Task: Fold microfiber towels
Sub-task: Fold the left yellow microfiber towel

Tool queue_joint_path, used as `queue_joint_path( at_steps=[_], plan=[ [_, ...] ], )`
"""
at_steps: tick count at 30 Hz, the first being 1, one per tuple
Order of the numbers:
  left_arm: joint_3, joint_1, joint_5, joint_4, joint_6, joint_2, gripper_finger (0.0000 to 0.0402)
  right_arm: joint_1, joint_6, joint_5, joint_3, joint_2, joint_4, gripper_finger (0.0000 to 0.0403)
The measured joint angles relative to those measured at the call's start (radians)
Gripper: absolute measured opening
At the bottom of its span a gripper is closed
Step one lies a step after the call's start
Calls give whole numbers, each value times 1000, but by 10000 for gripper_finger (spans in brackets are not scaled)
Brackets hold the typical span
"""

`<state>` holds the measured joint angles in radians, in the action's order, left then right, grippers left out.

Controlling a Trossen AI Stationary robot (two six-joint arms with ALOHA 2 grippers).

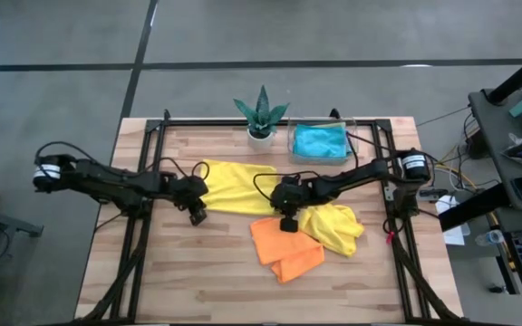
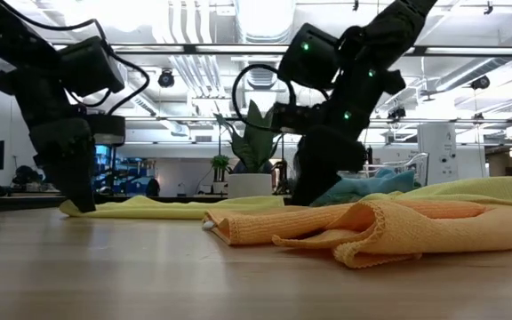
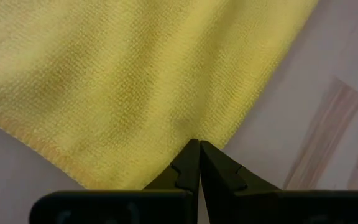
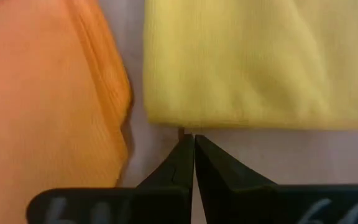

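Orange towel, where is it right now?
In the high view the orange towel lies crumpled at the table's front centre, just below the right gripper, touching the crumpled yellow towel on its right.

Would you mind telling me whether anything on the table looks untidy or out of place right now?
Yes: the orange towel lies crumpled near the front, folded unevenly over itself, and a second yellow towel is bunched beside it. The yellow towel at the centre lies flatter. The blue towel sits in the clear tray.

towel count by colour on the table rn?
Bright yellow microfiber towels: 2 (flat one, crumpled one)
Orange microfiber towel: 1
Sky blue microfiber towel, in the clear plastic tray: 1
Total visible: 4
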<state>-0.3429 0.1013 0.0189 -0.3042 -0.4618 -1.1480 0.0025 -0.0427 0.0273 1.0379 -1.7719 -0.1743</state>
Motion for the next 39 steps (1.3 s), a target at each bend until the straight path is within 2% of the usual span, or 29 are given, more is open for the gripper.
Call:
queue_joint_path(
  at_steps=[5,10,15,20,24,27,31,35,39],
  plan=[
    [-33,-2,1,-36,-4,53,0,6,54,1,-12,81,21,9],
    [-79,-19,-3,-60,-43,80,0,6,62,1,-100,185,27,9],
    [-156,-78,-85,-22,-58,57,0,6,50,2,-222,295,123,9],
    [-257,-138,-186,9,-40,-1,0,5,-113,2,-315,363,275,9],
    [-306,-161,-259,23,-1,-59,0,4,-284,2,-343,358,297,9],
    [-326,-162,-277,102,45,-115,0,4,-422,17,-353,341,329,9],
    [-329,-162,-294,197,108,-188,0,1,-504,62,-360,317,336,15],
    [-324,-162,-358,207,128,-226,0,-7,-591,63,-359,314,339,45],
    [-322,-163,-426,200,137,-224,0,-11,-691,91,-359,313,338,100]
  ],
)
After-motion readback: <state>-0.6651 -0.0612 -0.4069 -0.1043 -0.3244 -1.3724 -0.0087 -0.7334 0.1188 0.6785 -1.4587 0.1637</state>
